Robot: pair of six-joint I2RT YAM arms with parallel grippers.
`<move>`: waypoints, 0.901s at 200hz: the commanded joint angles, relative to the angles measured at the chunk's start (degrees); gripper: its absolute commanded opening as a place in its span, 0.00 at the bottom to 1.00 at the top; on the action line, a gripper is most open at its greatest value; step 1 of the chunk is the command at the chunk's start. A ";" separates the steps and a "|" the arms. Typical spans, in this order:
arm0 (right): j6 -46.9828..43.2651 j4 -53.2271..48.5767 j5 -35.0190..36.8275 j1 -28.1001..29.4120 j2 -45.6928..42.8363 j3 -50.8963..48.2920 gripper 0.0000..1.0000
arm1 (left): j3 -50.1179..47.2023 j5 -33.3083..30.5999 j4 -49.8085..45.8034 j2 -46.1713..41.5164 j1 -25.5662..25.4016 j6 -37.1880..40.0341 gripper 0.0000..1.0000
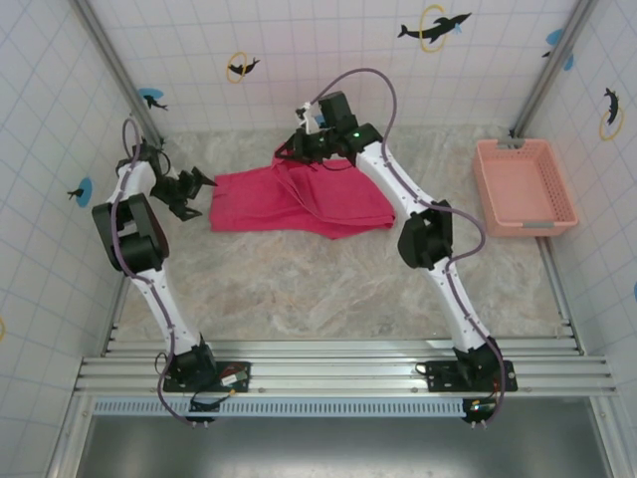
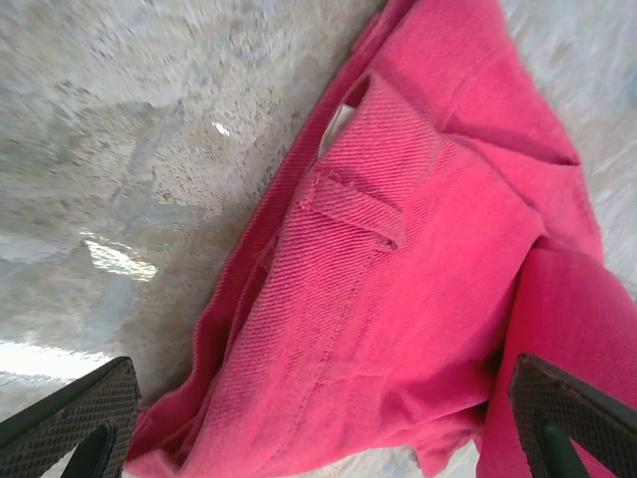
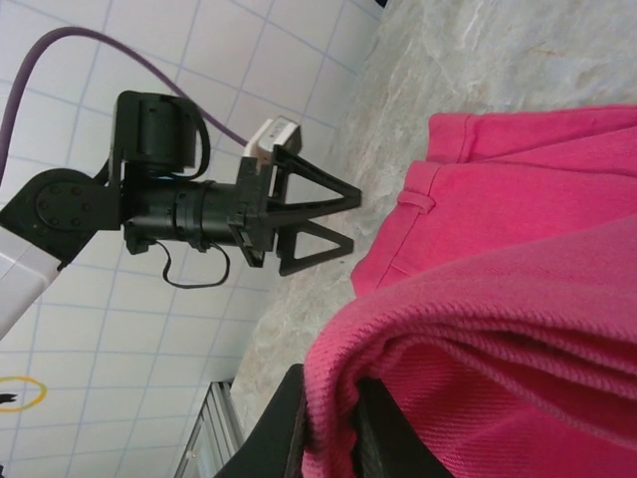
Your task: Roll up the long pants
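Pink-red soft cloth long pants point(image 1: 299, 204) lie folded, not yet rolled; right tool point(image 3: 328, 428) pinches a fold, left tool point(image 1: 202, 185) gapes empty.

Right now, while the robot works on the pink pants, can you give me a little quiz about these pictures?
1. Fill the gap: the pale pink basket stands on the robot's ____ side of the long pants.
2. True or false: the left claw is shut on the pants.
3. What does the right claw pinch? A) the basket's rim B) a fold of the pants C) nothing at all

Key: 1: right. 2: false, it is open, beside the pants. 3: B.
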 commanded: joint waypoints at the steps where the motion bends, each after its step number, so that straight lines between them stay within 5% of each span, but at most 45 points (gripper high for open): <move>1: 4.86 9.20 -0.64 2.56 2.25 2.95 0.14 | -0.35 2.32 -0.61 1.76 -0.15 1.89 0.97; 68: 19.67 29.50 2.20 8.17 11.91 3.73 0.21 | -4.21 5.51 0.23 1.01 -1.17 2.48 0.97; 84: 20.94 29.71 2.34 9.42 13.84 4.48 0.32 | -5.54 5.53 0.23 -0.21 -1.58 2.73 0.97; 115: 20.85 26.90 2.24 10.65 14.92 4.81 0.55 | -6.24 5.49 -0.47 -1.51 -1.67 3.67 0.97; 144: 16.38 20.21 2.73 9.14 11.54 4.80 0.55 | -5.98 5.14 -1.68 -2.28 -1.68 4.53 0.97; 180: 1.12 0.50 2.84 4.72 3.17 3.11 0.55 | -1.91 1.00 -7.72 -5.83 -1.78 8.31 0.97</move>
